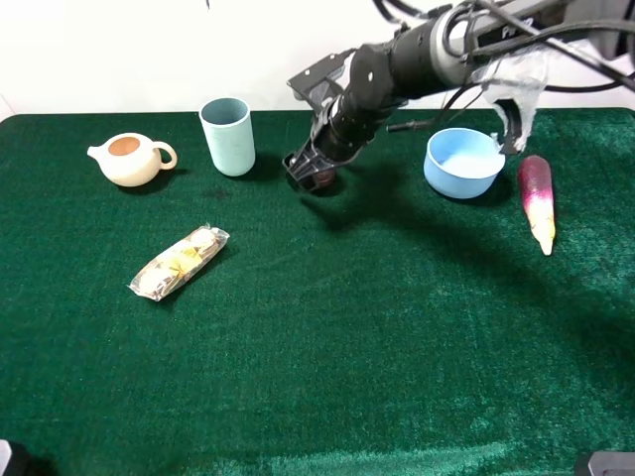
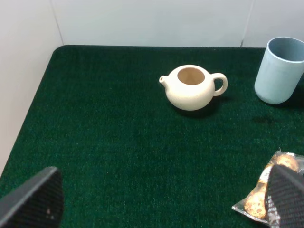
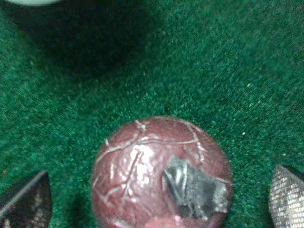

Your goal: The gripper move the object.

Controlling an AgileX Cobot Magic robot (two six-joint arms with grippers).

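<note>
The object, a small dark maroon ball [image 1: 319, 179] with a lined skin and a dark stem cap, sits on the green cloth just right of the pale blue cup. My right gripper [image 1: 312, 173], a dark claw on the black arm, reaches in from the upper right and is lowered over the ball. In the right wrist view the ball [image 3: 142, 166] lies between the two spread fingertips [image 3: 26, 202] with a gap on each side, so the right gripper [image 3: 156, 199] is open. My left gripper [image 2: 161, 199] is open and empty above the cloth on the left side.
A cream teapot [image 1: 129, 159] and a pale blue cup [image 1: 227, 136] stand at the back left. A blue bowl [image 1: 463, 162] and a purple eggplant [image 1: 537, 201] are at the back right. A snack packet [image 1: 180, 262] lies left of centre.
</note>
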